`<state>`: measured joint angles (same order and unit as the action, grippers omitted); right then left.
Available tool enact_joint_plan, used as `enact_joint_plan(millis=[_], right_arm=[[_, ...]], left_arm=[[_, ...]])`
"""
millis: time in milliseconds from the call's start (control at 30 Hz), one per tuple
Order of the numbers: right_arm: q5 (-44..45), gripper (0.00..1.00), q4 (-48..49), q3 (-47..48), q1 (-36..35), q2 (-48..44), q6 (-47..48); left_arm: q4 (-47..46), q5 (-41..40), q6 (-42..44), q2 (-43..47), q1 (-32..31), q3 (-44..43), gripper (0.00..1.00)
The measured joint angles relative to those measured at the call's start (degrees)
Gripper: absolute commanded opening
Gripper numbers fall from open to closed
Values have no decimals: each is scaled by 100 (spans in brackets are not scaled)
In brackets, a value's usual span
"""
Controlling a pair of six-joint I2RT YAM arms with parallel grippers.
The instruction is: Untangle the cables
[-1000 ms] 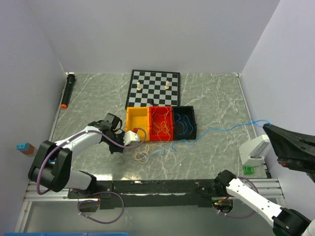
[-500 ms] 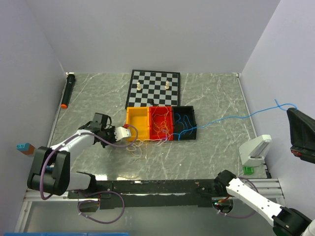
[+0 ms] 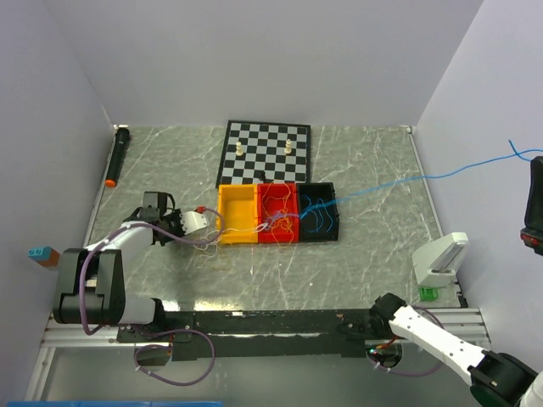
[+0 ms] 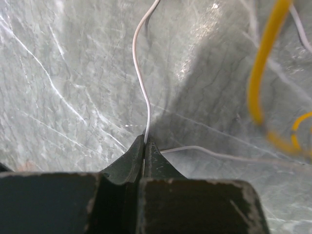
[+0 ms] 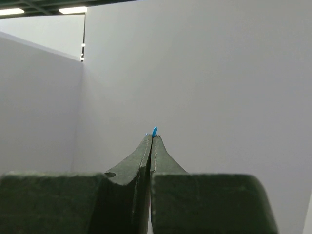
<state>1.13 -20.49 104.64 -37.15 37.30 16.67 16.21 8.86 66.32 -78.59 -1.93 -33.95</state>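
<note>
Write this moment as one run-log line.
left claw: shut on white cable | right claw: shut on blue cable | blue cable: stretched from black bin | orange cable: bunched at red bin

Grey marbled bench (image 3: 373, 254): chessboard (image 3: 263, 165) at back, three trays (image 3: 257, 212) touching its near edge, black stick (image 3: 116, 157) far left of it.

You are looking at a chessboard (image 3: 267, 165) carrying two pale pieces (image 3: 240, 149), three bins (image 3: 278, 184) sitting just in front of it, and a black marker (image 3: 116, 155) lying far left.
</note>
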Motion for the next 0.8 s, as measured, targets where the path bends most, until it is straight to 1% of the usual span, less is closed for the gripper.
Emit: enact_joint_plan(millis=[100,167,233,333,467,733,800], right_arm=[[20,0,-22,199,-22,74,142],[105,0,133,337,-22,101,258],[140,0,334,352,-22,105,339],[173,0,345,590,-35,195,457],[214,0,599,614,-39,210,529],[101,0,944,-201,-85,155,356],[81,0,1231,-551,-85,214,278]], left_arm=[[-55,-24,55,0,33,22,1],[-79,28,76,-7,138,22,1],[-55,68,98,-98,348,-46,1],[-52,74,116,-192,525,-155,1],[20,105,160,-181,551,-175,1],[623,269,155,44,584,-201,1],[1025,446,149,155,595,-240,1]])
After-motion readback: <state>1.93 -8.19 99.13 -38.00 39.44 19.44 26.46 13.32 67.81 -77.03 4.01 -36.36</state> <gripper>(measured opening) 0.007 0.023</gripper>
